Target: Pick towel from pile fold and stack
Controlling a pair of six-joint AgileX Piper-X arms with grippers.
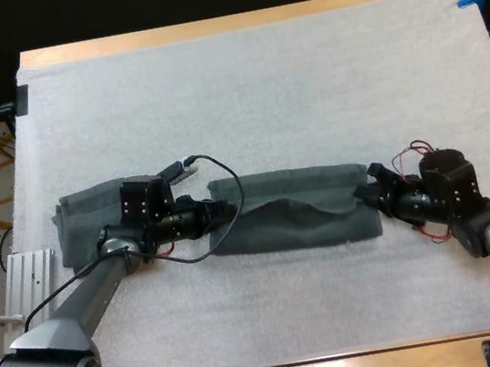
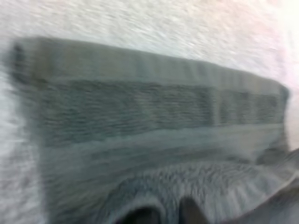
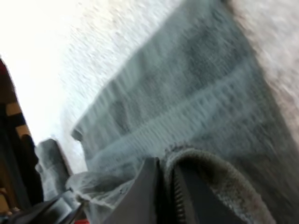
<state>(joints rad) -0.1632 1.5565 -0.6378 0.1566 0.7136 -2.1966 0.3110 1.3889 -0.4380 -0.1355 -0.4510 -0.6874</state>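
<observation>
While the high view gives you the whole layout, it doesn't really show the grip, so that's where the wrist views help. From above, the towel [image 1: 292, 222] is a long dark grey-green strip lying across the middle of the frame on the white mat [image 1: 259, 89]. The left gripper [image 1: 219, 212] is at its left end and the right gripper [image 1: 366, 191] at its right end. A second towel [image 1: 81, 228] sits at centre left, partly under the left arm. In the left wrist view the towel's near edge is bunched up over the black fingers [image 2: 191, 215], so that one looks pinched on the cloth. The right wrist view is plainer: the fingers [image 3: 148, 186] are clamped on a rolled lip of the towel, and the rest of it lies flat on the mat beyond.
</observation>
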